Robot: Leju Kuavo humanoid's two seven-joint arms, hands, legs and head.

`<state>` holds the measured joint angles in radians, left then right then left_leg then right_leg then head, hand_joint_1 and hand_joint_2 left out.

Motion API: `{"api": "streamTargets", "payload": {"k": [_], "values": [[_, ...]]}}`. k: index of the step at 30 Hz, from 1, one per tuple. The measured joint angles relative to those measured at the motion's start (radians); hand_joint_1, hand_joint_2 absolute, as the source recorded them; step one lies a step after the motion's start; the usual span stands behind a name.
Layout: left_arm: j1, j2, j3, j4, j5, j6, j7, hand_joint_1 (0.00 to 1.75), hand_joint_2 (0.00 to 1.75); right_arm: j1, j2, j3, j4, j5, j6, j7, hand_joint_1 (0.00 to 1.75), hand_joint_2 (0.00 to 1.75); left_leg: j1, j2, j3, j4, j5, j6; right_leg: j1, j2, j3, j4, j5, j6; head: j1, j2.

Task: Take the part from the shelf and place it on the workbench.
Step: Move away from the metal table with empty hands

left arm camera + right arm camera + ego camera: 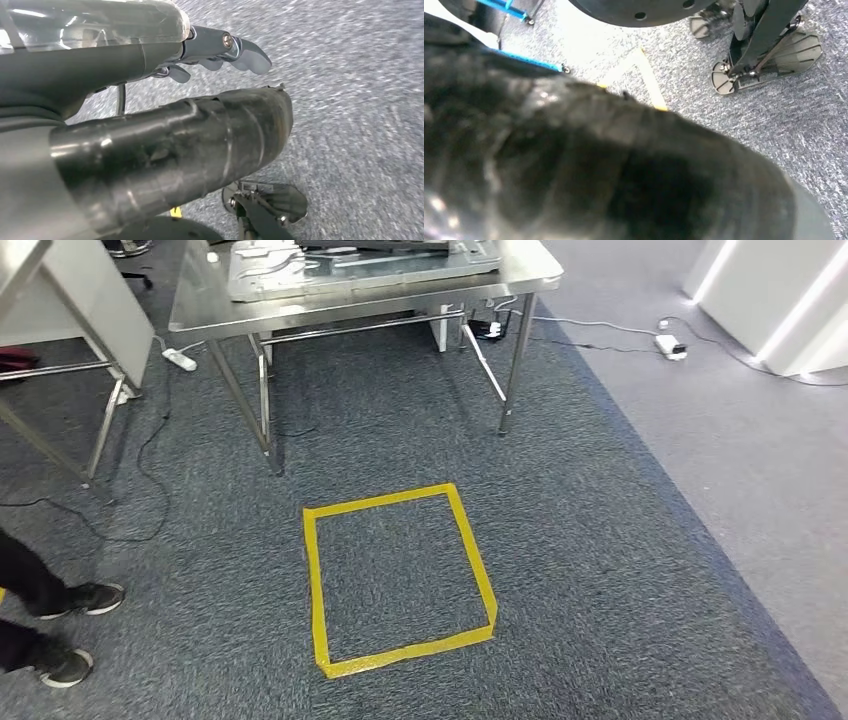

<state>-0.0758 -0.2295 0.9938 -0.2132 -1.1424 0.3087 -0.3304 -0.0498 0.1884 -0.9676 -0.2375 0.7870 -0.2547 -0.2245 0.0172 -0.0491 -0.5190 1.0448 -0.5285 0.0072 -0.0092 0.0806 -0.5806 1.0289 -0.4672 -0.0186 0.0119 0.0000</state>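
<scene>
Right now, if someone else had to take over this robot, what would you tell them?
Left hand: fingers apart, holding nothing, hanging over carpet.
Right hand: too close and blurred to tell.
Workbench stands ahead, beyond the yellow tape square. Metal sheets lie on it; whether one is the part, I cannot tell.
Likely left: fetch and place the part.
A person's feet are nearby.

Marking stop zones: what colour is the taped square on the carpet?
Yellow; the taped square shows best in the head view.
</scene>
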Motion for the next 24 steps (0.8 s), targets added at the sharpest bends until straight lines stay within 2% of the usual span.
{"api": "streamTargets", "payload": {"k": [1,2,3,4,5,6,8,9,10,11,12,13,14,15,16,17,19,20,21,23,24], "values": [[0.0,0.0,0.0,0.0,-0.001,0.0,0.001,0.0,0.0,0.0,0.001,0.003,0.0,0.005,0.001,0.0,0.0,0.0,-0.001,-0.013,0.01,-0.027,0.005,0.005,-0.001,0.009,-0.004,0.001,0.002,0.007,0.0,0.0],[-0.001,0.0,0.0,0.0,-0.001,0.001,0.002,0.0,0.0,0.001,0.002,0.006,0.0,0.008,0.003,-0.001,0.0,0.0,-0.003,-0.015,0.011,-0.034,0.003,0.008,-0.002,0.018,-0.007,0.0,0.006,0.014,0.0,0.0],[-0.002,-0.001,0.001,0.0,-0.001,0.001,0.002,0.0,0.0,0.003,0.002,0.009,0.0,0.011,0.004,-0.002,0.0,0.0,-0.004,-0.006,0.011,-0.037,0.007,0.013,-0.003,0.027,-0.01,-0.003,0.01,0.023,0.0,0.0],[-0.002,-0.001,0.001,0.0,-0.002,0.001,0.002,0.0,0.0,0.006,0.002,0.011,0.0,0.014,0.007,-0.003,0.0,0.0,-0.003,0.005,0.013,-0.042,0.012,0.019,-0.005,0.026,-0.012,-0.002,0.011,0.029,0.0,0.0],[-0.002,-0.002,0.001,0.0,-0.002,0.002,0.002,0.0,0.0,0.008,0.002,0.012,0.0,0.016,0.01,-0.003,0.0,0.0,-0.001,0.016,0.014,-0.049,0.018,0.026,-0.004,0.01,-0.017,0.007,0.003,0.033,0.001,0.0],[-0.002,-0.003,0.001,0.0,-0.002,0.002,0.002,0.0,0.0,0.009,0.002,0.014,0.001,0.018,0.012,-0.004,0.0,0.0,0.001,0.028,0.015,-0.055,0.025,0.033,-0.003,-0.014,-0.031,0.035,-0.017,0.036,0.003,0.0],[0.001,-0.003,0.001,0.0,-0.002,0.003,0.002,0.0,0.0,0.008,0.002,0.018,0.001,0.021,0.014,-0.004,0.0,0.0,0.0,0.053,0.011,-0.058,0.03,0.04,-0.004,-0.061,-0.082,0.146,-0.086,0.041,0.005,0.0],[0.002,-0.003,0.001,0.0,-0.002,0.003,0.003,0.0,0.0,0.008,0.002,0.019,0.001,0.021,0.014,-0.004,0.0,0.0,-0.001,0.067,0.008,-0.057,0.03,0.041,-0.005,-0.069,-0.111,0.211,-0.116,0.045,0.005,0.0],[0.003,-0.003,0.001,0.0,-0.002,0.003,0.003,0.0,0.0,0.008,0.002,0.019,0.001,0.021,0.014,-0.004,0.0,0.0,-0.001,0.081,0.006,-0.056,0.03,0.041,-0.005,-0.072,-0.13,0.256,-0.13,0.047,0.005,0.0],[0.003,-0.003,0.001,0.0,-0.003,0.003,0.004,0.0,0.0,0.008,0.002,0.019,0.001,0.021,0.014,-0.004,0.0,0.0,-0.002,0.094,0.005,-0.056,0.03,0.041,-0.006,-0.074,-0.13,0.266,-0.126,0.049,0.005,0.0],[0.003,-0.003,0.001,0.0,-0.004,0.003,0.004,0.0,0.0,0.009,0.002,0.019,0.001,0.021,0.014,-0.005,0.0,0.0,-0.002,0.106,0.005,-0.056,0.029,0.04,-0.006,-0.079,-0.109,0.237,-0.105,0.049,0.005,0.0],[0.002,-0.004,0.001,0.0,-0.006,0.003,0.004,0.0,0.0,0.01,0.002,0.019,0.001,0.021,0.014,-0.006,0.0,0.0,-0.002,0.116,0.007,-0.055,0.028,0.038,-0.005,-0.09,-0.07,0.172,-0.074,0.047,0.005,0.0],[0.002,-0.004,0.001,0.0,-0.007,0.003,0.005,0.0,0.0,0.009,0.001,0.019,0.001,0.021,0.014,-0.009,0.0,0.0,-0.004,0.126,0.009,-0.054,0.025,0.035,-0.002,-0.111,-0.026,0.096,-0.049,0.042,0.005,0.0],[0.002,-0.005,0.001,0.0,-0.009,0.003,0.005,0.0,0.0,0.009,0.0,0.019,0.001,0.022,0.014,-0.012,0.0,0.0,-0.006,0.134,0.011,-0.053,0.022,0.03,0.001,-0.128,0.008,0.035,-0.03,0.036,0.005,0.0],[0.002,-0.006,0.001,0.0,-0.01,0.003,0.004,0.0,0.0,0.008,0.0,0.019,0.001,0.022,0.014,-0.014,0.0,0.0,-0.008,0.142,0.013,-0.051,0.02,0.025,0.005,-0.139,0.028,-0.005,-0.021,0.03,0.005,0.0],[0.001,-0.006,0.001,0.0,-0.011,0.003,0.004,0.0,0.0,0.007,0.0,0.019,0.001,0.023,0.014,-0.016,0.0,0.0,-0.01,0.15,0.015,-0.05,0.018,0.02,0.008,-0.142,0.033,-0.019,-0.021,0.026,0.005,0.0],[-0.002,-0.007,0.001,0.0,-0.011,0.003,0.004,0.0,0.0,0.008,0.0,0.019,0.001,0.024,0.014,-0.017,0.0,0.0,-0.01,0.158,0.017,-0.048,0.015,0.01,0.006,-0.123,0.03,-0.02,-0.016,0.018,0.005,0.0],[-0.003,-0.007,0.001,0.0,-0.011,0.003,0.004,0.0,0.0,0.009,0.0,0.019,0.0,0.024,0.014,-0.017,0.0,0.0,-0.009,0.145,0.015,-0.039,0.006,0.004,0.003,-0.114,0.029,-0.022,-0.013,0.012,0.005,0.0],[-0.003,-0.008,0.001,0.0,-0.011,0.003,0.004,0.0,0.0,0.008,0.0,0.019,0.0,0.025,0.014,-0.017,0.0,0.0,-0.007,0.123,0.004,-0.013,-0.015,-0.001,0.0,-0.105,0.028,-0.025,-0.009,0.005,0.004,0.0],[-0.001,-0.008,0.001,0.0,-0.012,0.004,0.003,0.0,0.0,0.006,-0.001,0.02,0.0,0.025,0.015,-0.017,0.0,0.0,-0.004,0.073,-0.042,0.096,-0.083,-0.009,-0.003,-0.086,0.024,-0.027,-0.003,-0.004,0.004,0.0],[0.001,-0.008,0.001,0.0,-0.012,0.004,0.003,0.0,0.0,0.006,-0.001,0.019,0.0,0.025,0.015,-0.017,0.0,0.0,-0.004,0.063,-0.073,0.165,-0.114,-0.01,-0.002,-0.075,0.021,-0.027,-0.001,-0.007,0.004,0.0]]}}
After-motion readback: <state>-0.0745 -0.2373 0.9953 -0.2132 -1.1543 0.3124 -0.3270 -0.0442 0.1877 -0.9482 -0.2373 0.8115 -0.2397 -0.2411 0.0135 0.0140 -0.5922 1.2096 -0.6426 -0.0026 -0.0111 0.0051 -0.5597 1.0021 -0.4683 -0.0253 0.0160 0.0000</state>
